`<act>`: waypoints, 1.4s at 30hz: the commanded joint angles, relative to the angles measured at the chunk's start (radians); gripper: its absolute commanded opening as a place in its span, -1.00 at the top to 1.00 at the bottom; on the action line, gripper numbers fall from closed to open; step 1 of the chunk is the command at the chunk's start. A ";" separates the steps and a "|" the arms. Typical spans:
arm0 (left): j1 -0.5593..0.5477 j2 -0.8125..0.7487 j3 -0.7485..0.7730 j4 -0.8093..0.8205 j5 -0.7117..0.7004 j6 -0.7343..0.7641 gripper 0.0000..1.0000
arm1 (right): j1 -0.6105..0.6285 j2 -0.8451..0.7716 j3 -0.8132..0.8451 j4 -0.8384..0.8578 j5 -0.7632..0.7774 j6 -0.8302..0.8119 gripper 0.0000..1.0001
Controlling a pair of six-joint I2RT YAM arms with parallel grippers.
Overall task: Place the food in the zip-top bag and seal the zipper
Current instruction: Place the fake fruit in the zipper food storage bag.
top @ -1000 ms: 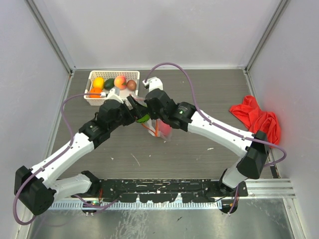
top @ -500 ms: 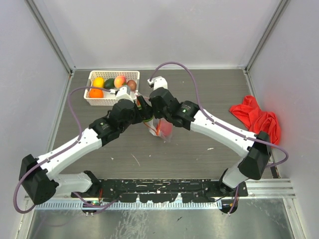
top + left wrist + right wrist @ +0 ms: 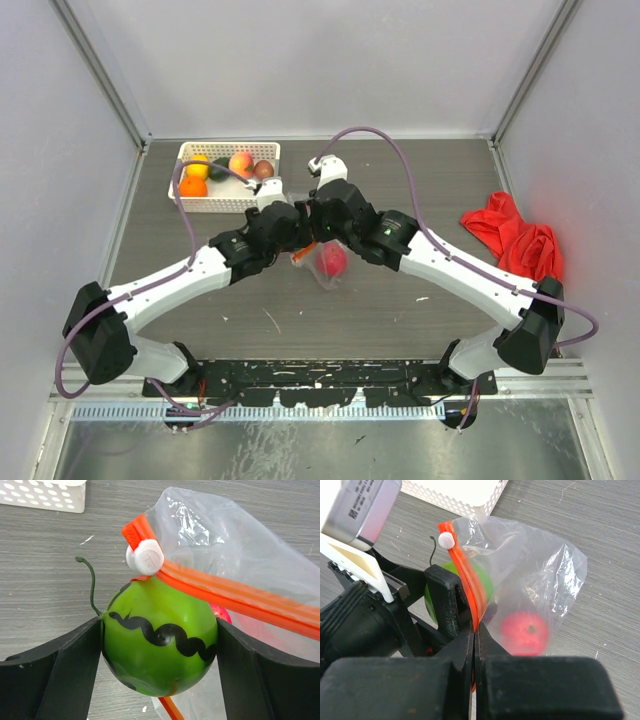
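My left gripper (image 3: 160, 647) is shut on a light green toy fruit (image 3: 160, 630) with black wavy stripes, one finger on each side of it. The fruit sits right at the mouth of the zip-top bag (image 3: 240, 555), just under the orange-red zipper (image 3: 225, 592) and its white slider (image 3: 145, 557). My right gripper (image 3: 474, 630) is shut on the zipper strip (image 3: 465, 575) and holds the bag's edge up. A red fruit (image 3: 524, 632) lies inside the bag (image 3: 325, 268). From above, both grippers meet over the bag at mid-table.
A white lattice basket (image 3: 230, 204) at the back left holds yellow (image 3: 198, 168), orange (image 3: 193, 186), peach-pink (image 3: 240, 162) and brown (image 3: 263, 169) fruits. A red cloth (image 3: 515, 240) lies at the right wall. Grey walls close in both sides.
My left arm has lowered the green fruit a little at the bag's mouth. The right gripper has kept its hold on the zipper and shifted slightly right.
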 commanded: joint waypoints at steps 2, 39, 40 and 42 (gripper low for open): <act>-0.005 -0.032 0.062 -0.034 -0.099 0.067 -0.57 | 0.001 -0.044 -0.025 0.108 -0.047 0.040 0.99; 0.052 -0.208 -0.030 0.176 0.338 -0.156 -0.81 | -0.123 -0.102 -0.136 0.208 -0.299 0.092 0.98; 0.052 -0.205 -0.030 0.180 0.338 -0.156 -0.82 | -0.124 -0.101 -0.138 0.211 -0.304 0.095 0.98; 0.052 -0.200 -0.032 0.192 0.337 -0.158 -0.83 | -0.126 -0.100 -0.142 0.218 -0.321 0.101 0.98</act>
